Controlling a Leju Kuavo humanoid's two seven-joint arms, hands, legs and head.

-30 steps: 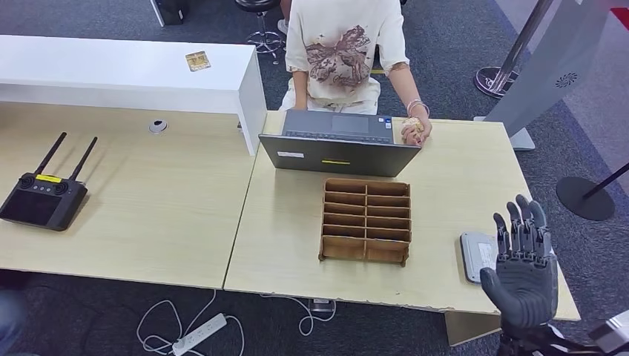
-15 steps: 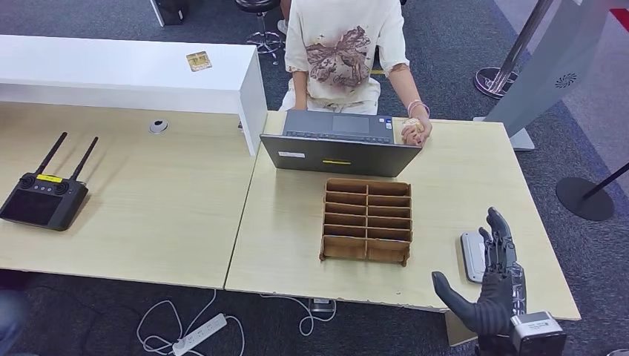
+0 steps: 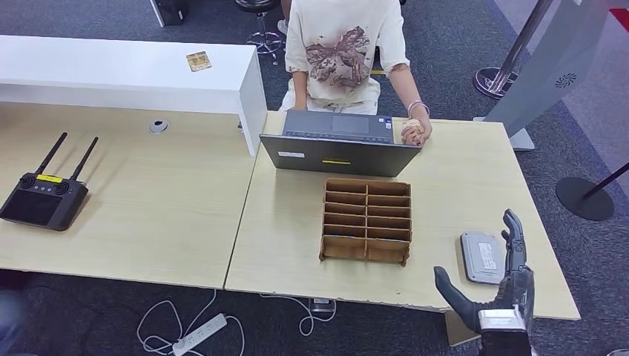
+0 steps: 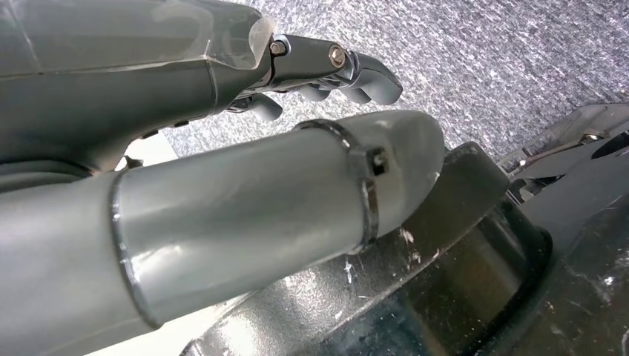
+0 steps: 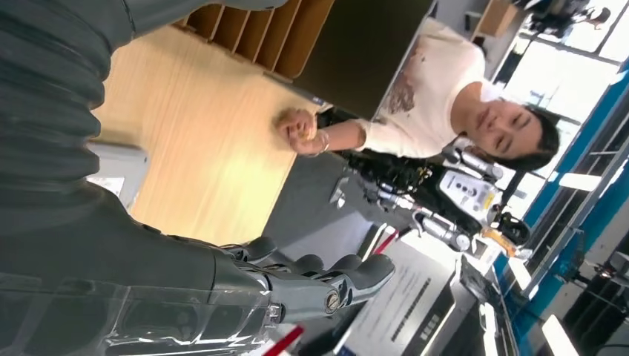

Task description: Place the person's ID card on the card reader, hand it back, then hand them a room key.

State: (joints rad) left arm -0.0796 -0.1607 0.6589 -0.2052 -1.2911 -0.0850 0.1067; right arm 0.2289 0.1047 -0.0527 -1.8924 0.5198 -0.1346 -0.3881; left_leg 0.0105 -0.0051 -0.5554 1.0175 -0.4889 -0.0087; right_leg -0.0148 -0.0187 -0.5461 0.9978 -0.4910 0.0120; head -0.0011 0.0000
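The right hand (image 3: pixel 498 285) is hovering edge-on at the near right edge of the tabletop (image 3: pixel 460 174), its fingers (image 3: pixel 513 239) straight and spread from the thumb, holding nothing. Just to its left the grey card reader (image 3: pixel 481 256) is lying flat, its print too small to read. The left hand (image 4: pixel 222 96) is hanging over grey carpet with fingers open and extended and nothing in them. Further in, a wooden slotted organizer (image 3: pixel 366 220) is standing at mid-table. Beyond it, a laptop (image 3: pixel 337 142) is bearing a yellow sticker, illegible. At the far edge the person's fist (image 3: pixel 414 130) is resting closed; any ID card inside cannot be made out.
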